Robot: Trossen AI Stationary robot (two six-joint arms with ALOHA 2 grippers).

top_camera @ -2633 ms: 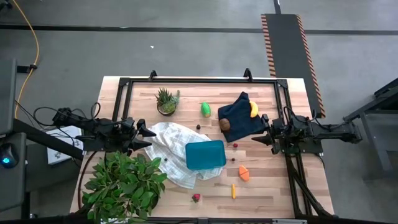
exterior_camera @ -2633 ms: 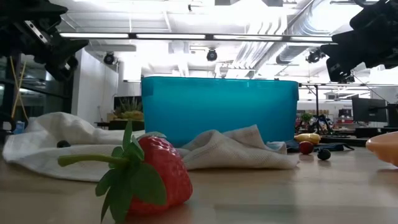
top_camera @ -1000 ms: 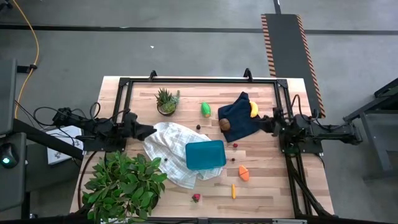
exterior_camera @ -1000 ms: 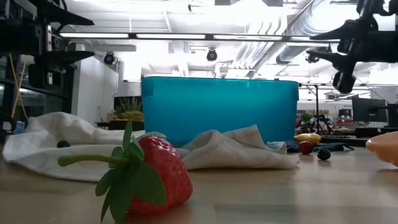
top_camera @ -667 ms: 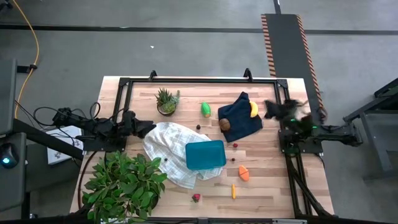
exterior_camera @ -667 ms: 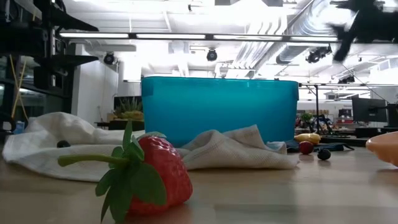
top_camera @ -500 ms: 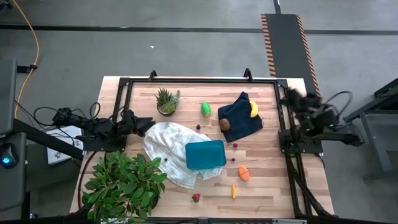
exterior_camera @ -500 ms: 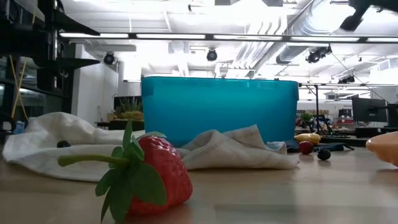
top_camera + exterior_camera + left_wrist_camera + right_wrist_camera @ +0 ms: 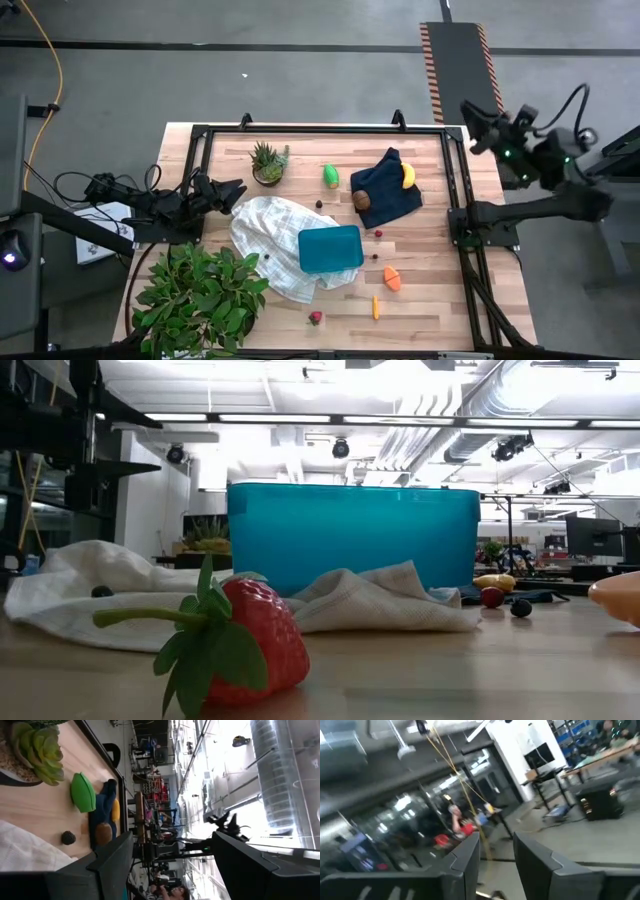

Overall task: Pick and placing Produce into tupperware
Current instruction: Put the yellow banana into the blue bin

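Observation:
The teal tupperware [image 9: 330, 248] [image 9: 352, 535] stands open on the white checked cloth [image 9: 270, 235]. The banana [image 9: 408, 176] and the brown round fruit [image 9: 361, 200] lie on the dark navy cloth [image 9: 385, 190]. The green fruit [image 9: 331, 176] [image 9: 82, 792], orange wedge [image 9: 391, 277], carrot [image 9: 376, 306], strawberry [image 9: 316, 318] [image 9: 250, 635] and a dark berry [image 9: 319, 205] lie on the bare wood. My left gripper [image 9: 232, 188] [image 9: 172, 836] is open at the table's left edge, beside the cloth. My right gripper [image 9: 472, 125] [image 9: 496, 836] is open, raised high off the table's far right corner, and sees only the room.
A small potted succulent [image 9: 267, 162] stands near the far edge. A big leafy plant [image 9: 200, 290] fills the near left corner. A black frame [image 9: 320, 130] runs along the table's far and side edges. Bare wood lies between the tupperware and the orange wedge.
My right arm has swung up from beside the navy cloth and out past the table's far right corner, leaving the low view. My left gripper has shifted a little toward the far edge. No produce has moved, nor has the tupperware.

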